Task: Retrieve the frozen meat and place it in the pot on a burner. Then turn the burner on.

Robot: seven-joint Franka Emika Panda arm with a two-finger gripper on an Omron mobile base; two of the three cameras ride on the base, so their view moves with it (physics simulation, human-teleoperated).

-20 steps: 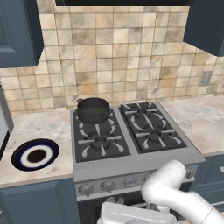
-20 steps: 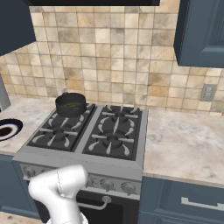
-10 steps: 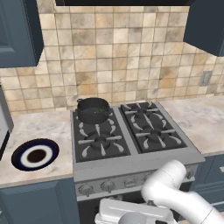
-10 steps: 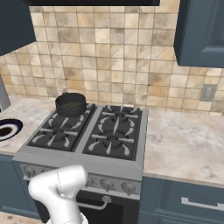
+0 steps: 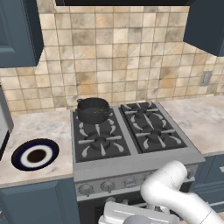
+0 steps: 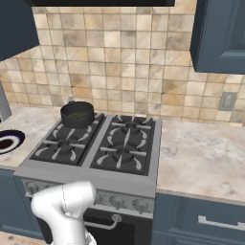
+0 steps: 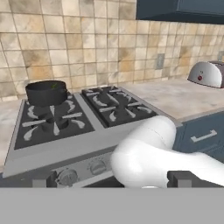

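Note:
The dark pot (image 5: 92, 110) stands on the back-left burner of the stove, also seen in the right base view (image 6: 77, 114) and in the hand view (image 7: 46, 92). Inside it lies a small greenish piece, the frozen meat (image 7: 53, 86). The front-left burner (image 5: 99, 142) under its grate arms is bare. My gripper (image 7: 113, 181) is low in front of the oven, well below and in front of the pot. Its fingertips (image 7: 183, 178) stand wide apart, open, with nothing held.
Knobs (image 7: 66, 177) line the stove's front panel just above my hand. A round plate with a dark-blue rim (image 5: 35, 155) lies on the left counter. A toaster (image 7: 208, 73) stands on the right counter (image 6: 201, 158). Blue drawers (image 6: 210, 222) sit beside the oven.
My hand, low in front of the oven, has shifted slightly to the right. The pot and the stove stay as they were.

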